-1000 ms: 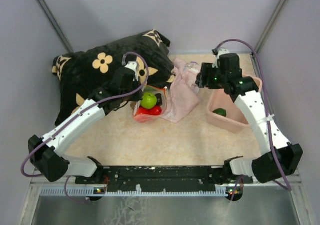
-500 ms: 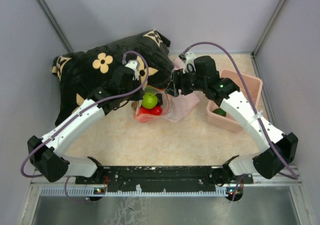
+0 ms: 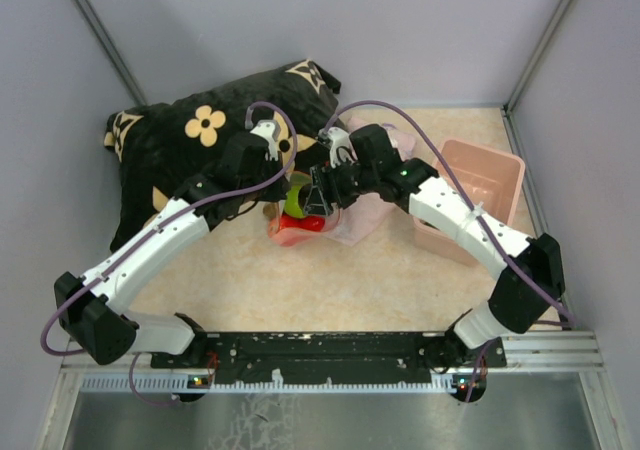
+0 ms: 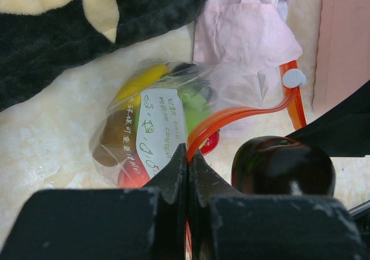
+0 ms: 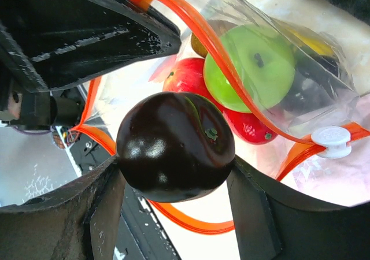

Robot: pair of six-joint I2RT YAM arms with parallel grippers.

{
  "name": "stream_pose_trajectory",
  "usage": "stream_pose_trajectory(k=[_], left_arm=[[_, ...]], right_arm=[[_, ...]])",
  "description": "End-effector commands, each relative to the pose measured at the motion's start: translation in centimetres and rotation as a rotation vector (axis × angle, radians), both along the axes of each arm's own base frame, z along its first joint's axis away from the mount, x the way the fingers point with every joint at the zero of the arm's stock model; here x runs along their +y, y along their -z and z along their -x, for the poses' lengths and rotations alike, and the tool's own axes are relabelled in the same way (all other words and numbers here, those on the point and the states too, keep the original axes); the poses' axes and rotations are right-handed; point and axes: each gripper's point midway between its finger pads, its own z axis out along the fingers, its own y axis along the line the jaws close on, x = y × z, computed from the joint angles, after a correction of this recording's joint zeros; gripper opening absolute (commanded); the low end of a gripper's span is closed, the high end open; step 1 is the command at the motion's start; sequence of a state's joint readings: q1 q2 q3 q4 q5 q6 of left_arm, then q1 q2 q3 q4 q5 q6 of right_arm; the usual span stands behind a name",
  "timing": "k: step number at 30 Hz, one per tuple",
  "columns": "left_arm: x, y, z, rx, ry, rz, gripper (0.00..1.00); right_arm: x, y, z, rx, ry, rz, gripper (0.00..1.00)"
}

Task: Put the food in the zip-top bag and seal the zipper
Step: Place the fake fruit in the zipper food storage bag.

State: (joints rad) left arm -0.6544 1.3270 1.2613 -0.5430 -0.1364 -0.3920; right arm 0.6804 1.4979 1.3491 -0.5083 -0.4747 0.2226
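Observation:
The clear zip-top bag lies on the table in front of the pillow, with green, red and yellow fruits inside. My left gripper is shut on the orange-red zipper strip and holds one side of the mouth up. The white slider sits at the strip's far end. My right gripper is shut on a glossy dark brown fruit, which hangs right at the open mouth, inside the loop of the zipper. From above, the right gripper is over the bag.
A black pillow with cream flowers lies behind the bag. A pale pink cloth lies under and right of the bag. A pink bin stands at the right, partly covered by my right arm.
My right arm has swung left from over the pink bin to the bag's mouth, carrying the dark fruit. The left arm and the bag have stayed still.

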Motion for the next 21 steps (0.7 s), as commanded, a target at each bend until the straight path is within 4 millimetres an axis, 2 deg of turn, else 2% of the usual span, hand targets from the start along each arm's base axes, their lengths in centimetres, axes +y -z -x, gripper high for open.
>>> stream_pose_trajectory(k=[1,4,13,21], left_arm=[[-0.5,-2.9,-0.3,-0.067,0.007,0.067,0.00],[-0.6,-2.7,-0.3,-0.062,0.008,0.068,0.00],[-0.6,-2.5,-0.3,-0.055,0.009,0.073,0.00],[-0.1,-2.2,-0.1,-0.057,-0.007,0.059,0.00]], right_arm=[[0.6,-0.5,0.6,-0.022,-0.053,-0.007,0.63],[0.7,-0.3,1.0,-0.014,-0.069,0.009,0.71],[0.5,-1.1,1.4,-0.028,-0.091,0.030,0.79],[-1.9,-4.2,0.4,-0.126,0.011,0.075,0.81]])
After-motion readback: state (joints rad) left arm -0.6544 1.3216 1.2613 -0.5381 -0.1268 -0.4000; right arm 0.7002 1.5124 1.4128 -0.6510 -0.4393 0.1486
